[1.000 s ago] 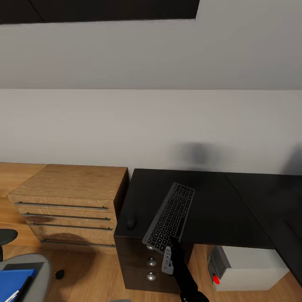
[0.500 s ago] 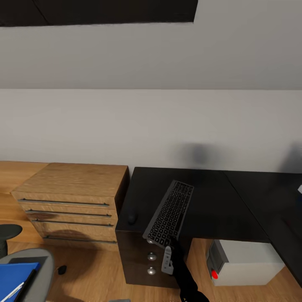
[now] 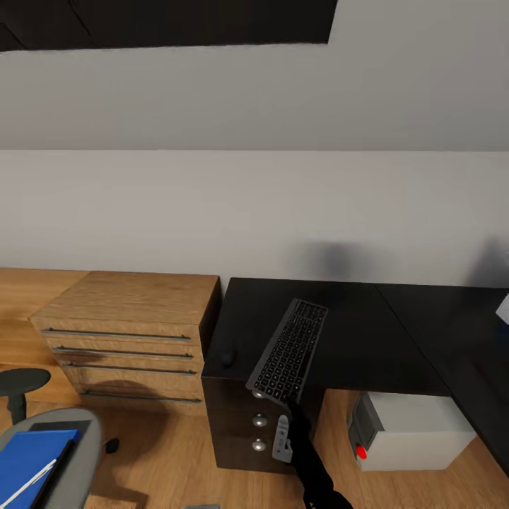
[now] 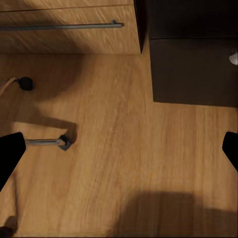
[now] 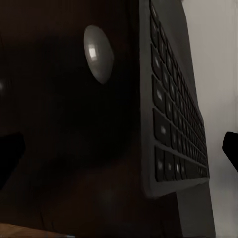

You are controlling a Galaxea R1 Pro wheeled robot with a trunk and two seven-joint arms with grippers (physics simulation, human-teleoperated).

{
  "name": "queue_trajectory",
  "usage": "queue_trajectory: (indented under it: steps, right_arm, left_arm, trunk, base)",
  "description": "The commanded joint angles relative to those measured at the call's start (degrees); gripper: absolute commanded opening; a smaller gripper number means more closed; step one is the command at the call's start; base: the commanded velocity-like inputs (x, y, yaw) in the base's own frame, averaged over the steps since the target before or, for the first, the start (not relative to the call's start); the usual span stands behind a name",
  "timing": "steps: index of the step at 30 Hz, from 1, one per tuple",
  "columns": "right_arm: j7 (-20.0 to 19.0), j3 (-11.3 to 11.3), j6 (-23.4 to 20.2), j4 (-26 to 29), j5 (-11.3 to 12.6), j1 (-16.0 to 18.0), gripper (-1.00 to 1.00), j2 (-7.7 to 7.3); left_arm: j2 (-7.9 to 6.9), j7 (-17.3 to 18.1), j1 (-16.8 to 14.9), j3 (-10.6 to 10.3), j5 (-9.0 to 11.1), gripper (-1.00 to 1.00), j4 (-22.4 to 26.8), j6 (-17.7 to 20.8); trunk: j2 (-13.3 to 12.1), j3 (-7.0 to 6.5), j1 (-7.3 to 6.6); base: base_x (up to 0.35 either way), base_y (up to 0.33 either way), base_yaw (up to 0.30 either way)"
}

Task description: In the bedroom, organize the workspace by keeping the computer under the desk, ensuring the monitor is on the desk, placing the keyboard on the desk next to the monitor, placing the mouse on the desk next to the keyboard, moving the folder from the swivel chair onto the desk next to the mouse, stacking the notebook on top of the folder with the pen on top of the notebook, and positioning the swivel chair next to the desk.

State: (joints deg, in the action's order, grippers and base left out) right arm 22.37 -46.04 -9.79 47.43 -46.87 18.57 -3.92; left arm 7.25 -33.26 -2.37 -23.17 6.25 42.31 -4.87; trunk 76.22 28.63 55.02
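Observation:
The keyboard (image 3: 288,350) lies slantwise on the black desk (image 3: 353,332), its near end overhanging the front edge above the drawer unit (image 3: 244,424). Left of it sits the small black mouse (image 3: 227,358). My right gripper (image 3: 288,410) is just below that overhanging end, open, with the keyboard (image 5: 173,109) and a silver knob (image 5: 98,53) in front of it. The computer (image 3: 413,431) stands under the desk. At lower left the swivel chair (image 3: 78,466) carries the blue folder (image 3: 25,459), the dark notebook (image 3: 60,444) and the pen (image 3: 32,479). My left gripper (image 4: 119,148) is open over the floor.
A light-wood drawer chest (image 3: 134,332) stands against the desk's left side. A chair leg with a caster (image 4: 63,142) lies on the plank floor by the left gripper. Something pale (image 3: 503,307) shows at the desk's right edge. A dark skylight frame (image 3: 177,21) is overhead.
The whole picture has shifted, so more of the chair and folder shows. The gap between my right gripper and the keyboard's near end has grown a little.

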Motion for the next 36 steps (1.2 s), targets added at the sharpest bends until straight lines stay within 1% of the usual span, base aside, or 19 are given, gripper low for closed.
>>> queue_trajectory:
  steps: [1,11,20,31,34,36]
  right_arm:
    - [0.2,-0.2,-0.6,0.0,-0.5,0.1,1.00,-0.04]
    - [0.2,-0.2,-0.6,0.0,-0.5,0.1,1.00,-0.04]
    - [0.3,-0.1,-0.4,0.0,-0.4,0.1,1.00,-0.04]
    - [0.4,0.2,-0.4,0.1,0.0,0.1,1.00,0.04]
    - [0.4,1.1,0.0,0.1,0.7,0.1,1.00,0.09]
    - [0.4,2.2,0.9,0.0,1.9,0.1,1.00,0.33]
  left_arm:
    - [-0.05,-0.3,0.0,-0.3,0.6,1.00,0.0,-0.4]
    - [-0.05,-0.3,-0.1,-0.3,0.6,1.00,0.0,-0.4]
    - [-0.05,-0.3,-0.1,-0.3,0.6,1.00,0.0,-0.4]
    - [-0.11,-0.1,0.0,-0.3,0.5,1.00,-0.1,-0.3]
    - [-0.12,-0.1,-0.1,-0.3,0.5,1.00,-0.1,-0.3]
    - [-0.13,0.0,-0.1,-0.3,0.5,1.00,-0.2,-0.3]
  trunk:
    - [0.0,0.06,-0.03]
    - [0.0,0.06,-0.03]
    - [0.0,0.06,-0.03]
    - [0.0,0.06,-0.03]
    - [0.0,0.06,-0.03]
    - [0.0,0.06,-0.03]
  base:
    - [-0.284,0.118,0.000]
    - [-0.300,0.110,0.000]
    - [-0.288,0.025,0.000]
    - [-0.065,0.002,0.000]
    - [-0.009,0.000,0.000]
    - [-0.005,0.000,0.000]
